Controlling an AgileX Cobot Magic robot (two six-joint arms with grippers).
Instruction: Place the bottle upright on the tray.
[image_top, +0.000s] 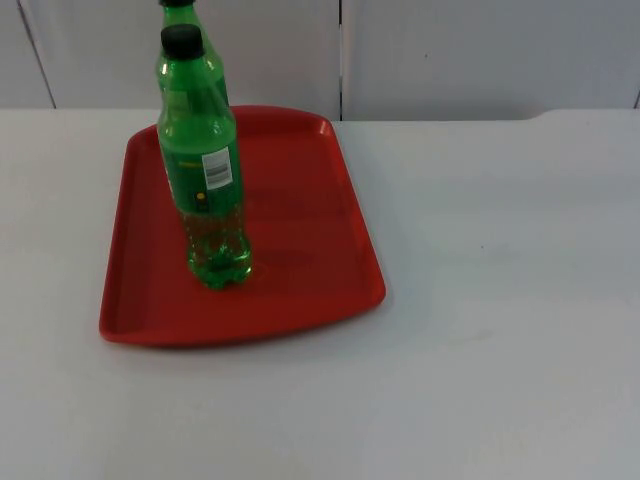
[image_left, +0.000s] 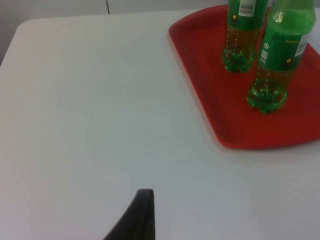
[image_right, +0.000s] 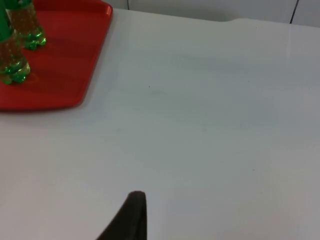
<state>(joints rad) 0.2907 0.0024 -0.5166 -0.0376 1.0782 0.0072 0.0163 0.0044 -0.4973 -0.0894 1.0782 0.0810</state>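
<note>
Bottle (image_top: 205, 175): a green, black-capped plastic one standing upright just left of the middle of the red plastic tray (image_top: 320, 250), a second green bottle (image_top: 185, 30) behind it toward the far-left corner. It looks light, smooth and tippy (little liquid), so I would grasp its ribbed lower body. Both arms wait off the tray, left gripper's fingertip (image_left: 137, 217) and right gripper's fingertip (image_right: 130, 217) over bare white table (image_top: 500, 300); I cannot tell either gripper's opening.

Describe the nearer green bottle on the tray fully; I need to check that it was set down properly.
The nearer green bottle is clear green plastic with a black cap, a green label with a white barcode patch, and a lobed base. It holds only a little liquid, if any. It stands upright on the red tray, toward the tray's left half, base flat on the tray floor. A second green bottle stands just behind it; whether they touch is unclear. No gripper touches it.
</note>
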